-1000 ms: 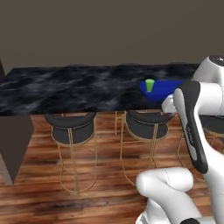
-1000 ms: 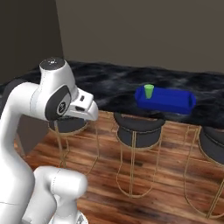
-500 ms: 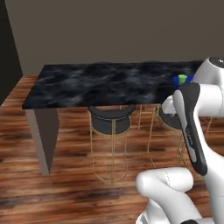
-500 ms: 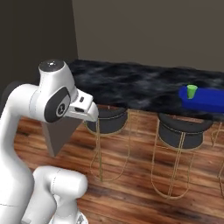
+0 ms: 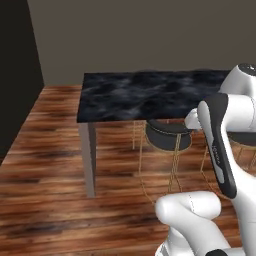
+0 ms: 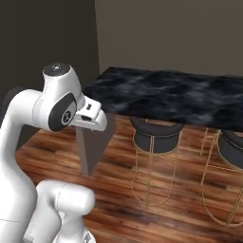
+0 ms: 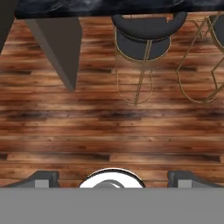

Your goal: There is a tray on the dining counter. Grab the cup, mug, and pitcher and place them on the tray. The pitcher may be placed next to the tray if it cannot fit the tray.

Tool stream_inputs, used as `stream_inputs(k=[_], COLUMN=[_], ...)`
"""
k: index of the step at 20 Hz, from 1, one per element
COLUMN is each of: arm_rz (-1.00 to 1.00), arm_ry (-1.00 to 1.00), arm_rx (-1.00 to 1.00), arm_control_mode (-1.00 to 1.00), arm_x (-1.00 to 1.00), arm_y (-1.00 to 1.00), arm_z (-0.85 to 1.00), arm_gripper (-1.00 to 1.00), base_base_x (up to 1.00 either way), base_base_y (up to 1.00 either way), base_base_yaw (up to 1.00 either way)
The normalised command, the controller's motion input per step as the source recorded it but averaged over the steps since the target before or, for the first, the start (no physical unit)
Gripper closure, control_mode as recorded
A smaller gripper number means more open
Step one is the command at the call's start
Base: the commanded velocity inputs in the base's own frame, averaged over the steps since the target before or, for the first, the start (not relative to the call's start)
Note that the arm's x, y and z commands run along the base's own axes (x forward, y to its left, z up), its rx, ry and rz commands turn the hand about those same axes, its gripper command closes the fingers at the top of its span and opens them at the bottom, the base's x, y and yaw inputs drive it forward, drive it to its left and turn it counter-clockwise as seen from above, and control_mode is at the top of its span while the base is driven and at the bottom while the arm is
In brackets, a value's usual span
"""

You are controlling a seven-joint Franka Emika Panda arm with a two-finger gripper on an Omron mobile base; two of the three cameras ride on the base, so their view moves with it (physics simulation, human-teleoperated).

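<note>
The long dining counter (image 5: 150, 95) with its black marble top veined in white runs across the upper middle of the left base view, its near left corner at about nine o'clock of the slab. In the right base view the same counter (image 6: 175, 97) stretches from centre toward three o'clock. In the hand view its dark edge (image 7: 109, 6) lies along twelve o'clock. The stretch of top that shows carries nothing.

A grey slab leg (image 5: 90, 157) holds up the counter's left end; it stands at about eleven o'clock in the hand view (image 7: 59, 48).

Tucked under the counter's front edge is a round black-cushioned stool on thin gold wire legs (image 5: 167, 137), at about three o'clock of the left base view; it sits near centre in the right base view (image 6: 154, 137) and at one o'clock in the hand view (image 7: 142, 39). A second stool of the same kind (image 6: 232, 147) stands just beside it at three o'clock.

Reddish-brown wooden plank floor (image 7: 87, 127) spreads beneath everything.

The gripper (image 7: 113, 180) sits at six o'clock of the hand view, looking down at the floor, its two dark fingertips (image 7: 41, 178) spread wide apart with nothing between them.
</note>
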Motion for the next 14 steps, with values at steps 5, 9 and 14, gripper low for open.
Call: stream_inputs(k=[5, 9, 14], arm_rz=[0.0, 0.0, 0.0], arm_ry=[0.0, 0.0, 0.0], arm_rx=[0.0, 0.0, 0.0], arm_control_mode=[1.0, 1.0, 1.0], arm_x=[0.0, 0.0, 0.0], arm_y=[0.0, 0.0, 0.0], arm_z=[0.0, 0.0, 0.0], arm_gripper=[-1.0, -1.0, -1.0], base_base_x=[0.3, 0.37, 0.4], base_base_y=[1.0, 1.0, 1.0], base_base_yaw=[-0.07, -0.08, -0.08])
